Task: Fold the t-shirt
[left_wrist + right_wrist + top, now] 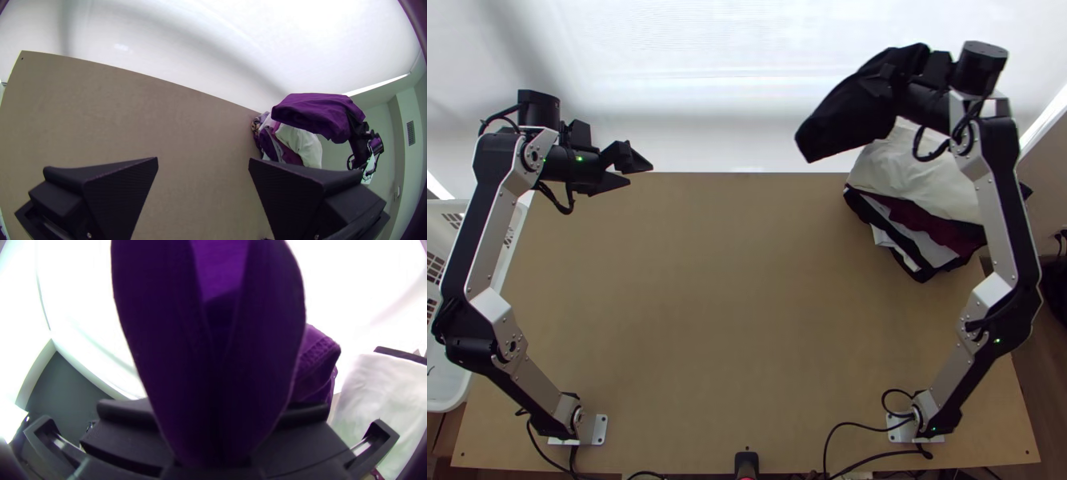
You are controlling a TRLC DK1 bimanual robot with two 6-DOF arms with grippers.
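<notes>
- The t-shirt (847,116) is up off the desk (739,304), held beyond the far edge, toward the far right corner and just beside the pile of clothes.
- The right hand (929,74) is clamped on the t-shirt. In the right wrist view, the cloth is caught between the two fingers, bunched, with two rounded layers side by side and a stitched hem sticking out at one side.
- Which part of the t-shirt is gripped, I cannot tell.
- The left hand (641,174) is at the far edge, near the far left corner. Its fingers stand wide apart with nothing between them; in the left wrist view, the left hand (203,158) has bare desk beyond its gap.
- The pile of clothes (921,188) sits at the far right corner: a cream piece on top, with dark red, grey, white and black cloth stacked under it.
- A white basket (455,392) stands just beside the left edge.
- The arms' bases are near the two near corners, with black cables (843,424) around the near edge.
</notes>
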